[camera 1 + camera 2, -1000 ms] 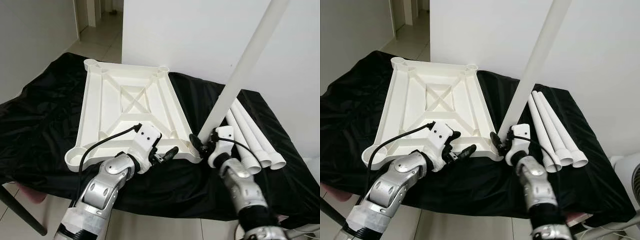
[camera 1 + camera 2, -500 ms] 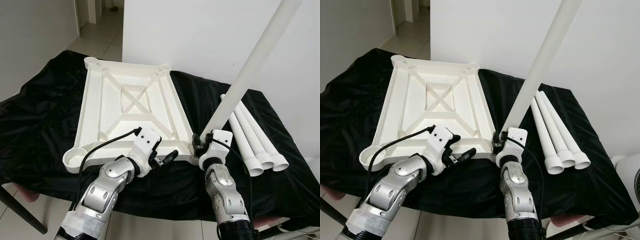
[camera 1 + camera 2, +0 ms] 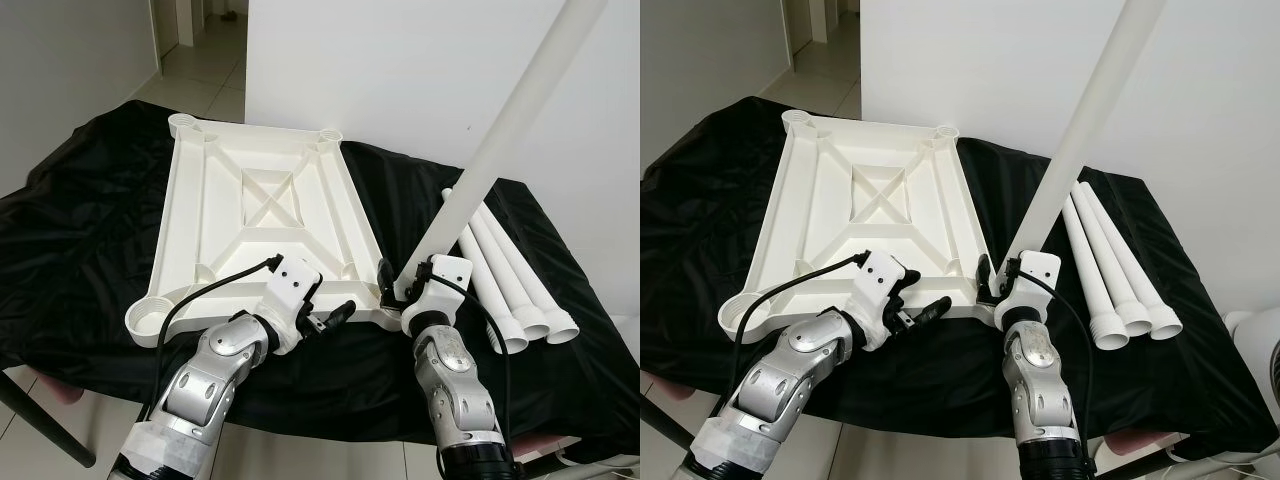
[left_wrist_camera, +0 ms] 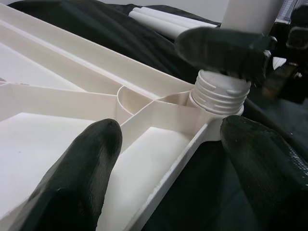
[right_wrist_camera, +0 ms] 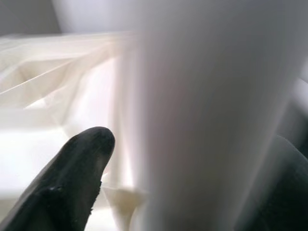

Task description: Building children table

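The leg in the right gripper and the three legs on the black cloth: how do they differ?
The leg in the right gripper stands tilted, nearly upright; the three spare legs lie flat, side by side. The tilted leg's threaded end sits at the corner socket of the tabletop, between the right gripper's open fingers; the spare legs touch no socket or gripper. All are white tubes of the same kind.

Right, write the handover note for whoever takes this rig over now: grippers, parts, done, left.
Right gripper: open around the white leg, which stands tilted, its threaded end sitting at the near right corner socket of the tabletop.
Left gripper: open, at the tabletop's near edge beside that corner.
Parts: tabletop lies upside down on the black cloth; three spare legs lie side by side on the cloth to its right.
Done: first leg brought to its socket; thread still shows, so not fully seated.
Left: screw it home, then fit the other three legs.
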`<state>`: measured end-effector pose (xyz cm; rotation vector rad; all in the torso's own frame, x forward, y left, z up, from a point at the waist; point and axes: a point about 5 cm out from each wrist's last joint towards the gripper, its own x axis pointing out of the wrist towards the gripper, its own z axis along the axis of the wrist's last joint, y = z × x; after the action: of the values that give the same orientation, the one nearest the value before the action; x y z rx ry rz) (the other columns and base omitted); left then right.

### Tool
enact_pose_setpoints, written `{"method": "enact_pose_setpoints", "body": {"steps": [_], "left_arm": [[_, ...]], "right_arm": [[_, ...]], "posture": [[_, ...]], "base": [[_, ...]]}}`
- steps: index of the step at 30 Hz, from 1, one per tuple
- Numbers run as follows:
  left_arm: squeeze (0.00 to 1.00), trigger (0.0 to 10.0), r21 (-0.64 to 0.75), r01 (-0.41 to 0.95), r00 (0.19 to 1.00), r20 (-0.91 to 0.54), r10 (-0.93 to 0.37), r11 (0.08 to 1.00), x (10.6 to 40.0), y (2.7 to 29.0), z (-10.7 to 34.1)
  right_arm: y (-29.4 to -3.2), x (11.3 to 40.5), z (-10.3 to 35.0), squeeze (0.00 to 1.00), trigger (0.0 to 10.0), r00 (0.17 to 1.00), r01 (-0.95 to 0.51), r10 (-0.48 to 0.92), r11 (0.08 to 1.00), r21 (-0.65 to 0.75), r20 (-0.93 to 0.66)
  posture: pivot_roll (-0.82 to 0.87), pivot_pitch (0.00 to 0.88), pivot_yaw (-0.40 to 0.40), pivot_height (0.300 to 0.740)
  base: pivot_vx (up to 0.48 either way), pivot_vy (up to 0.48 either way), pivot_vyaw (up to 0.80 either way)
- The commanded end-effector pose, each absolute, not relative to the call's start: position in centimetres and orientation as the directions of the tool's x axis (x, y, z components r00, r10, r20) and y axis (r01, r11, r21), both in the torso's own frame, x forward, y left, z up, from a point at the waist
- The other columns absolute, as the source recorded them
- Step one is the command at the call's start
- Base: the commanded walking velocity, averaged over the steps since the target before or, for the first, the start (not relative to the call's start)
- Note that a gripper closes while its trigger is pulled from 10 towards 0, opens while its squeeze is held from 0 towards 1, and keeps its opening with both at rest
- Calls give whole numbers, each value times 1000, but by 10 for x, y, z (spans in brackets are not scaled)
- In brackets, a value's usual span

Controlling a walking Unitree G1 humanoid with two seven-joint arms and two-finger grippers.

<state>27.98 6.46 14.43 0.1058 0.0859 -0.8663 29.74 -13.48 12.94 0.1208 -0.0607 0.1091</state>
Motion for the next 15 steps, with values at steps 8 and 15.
{"method": "enact_pose_setpoints", "body": {"steps": [8, 15], "left_arm": [[0, 10000, 67, 781, 624, -109, -774, 621, 279, 61, 148], [0, 10000, 67, 778, 628, -105, -771, 624, 280, 60, 150]], "right_arm": [[-162, 309, 120, 0, 10000, 911, -411, 411, 912, -9, 8], [-165, 319, 121, 0, 10000, 887, -462, 462, 885, -59, -8]], "posture": [[89, 0, -152, 740], [87, 0, -147, 740]], "base": [[0, 0, 0], [0, 0, 0]]}}
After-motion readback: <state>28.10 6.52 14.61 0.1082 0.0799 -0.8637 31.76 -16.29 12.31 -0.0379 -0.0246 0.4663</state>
